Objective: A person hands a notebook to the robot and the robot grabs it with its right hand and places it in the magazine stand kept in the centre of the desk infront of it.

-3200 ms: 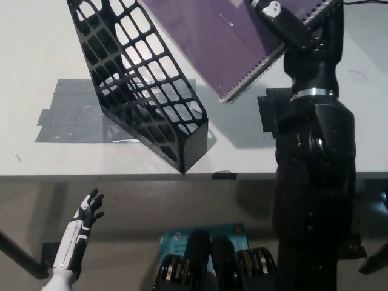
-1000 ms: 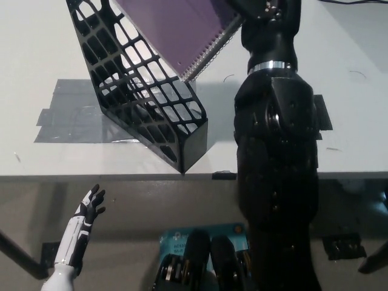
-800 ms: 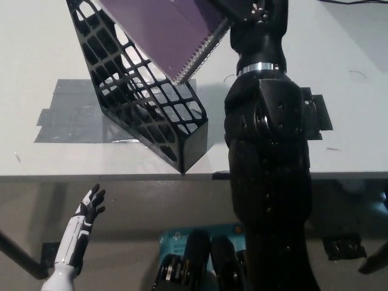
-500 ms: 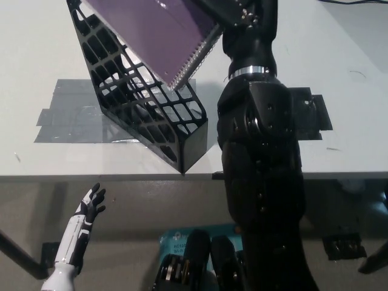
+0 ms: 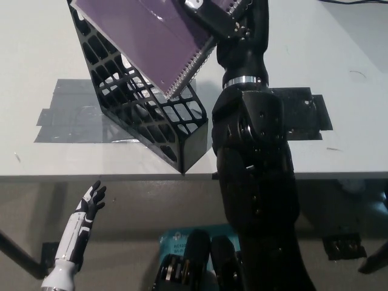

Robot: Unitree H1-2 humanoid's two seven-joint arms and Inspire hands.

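A white desk top (image 5: pixel 339 115) fills the upper part of the head view, its front edge running straight across the picture. Grey tape patches (image 5: pixel 66 118) are seen stuck flat on the desk at the left, and a black tape patch (image 5: pixel 306 118) lies on it at the right; a dark cable (image 5: pixel 354 2) is glimpsed at the top right corner. Below the desk edge a dull grey-brown floor (image 5: pixel 139 206) is seen in shadow, while the desk surface is evenly lit.
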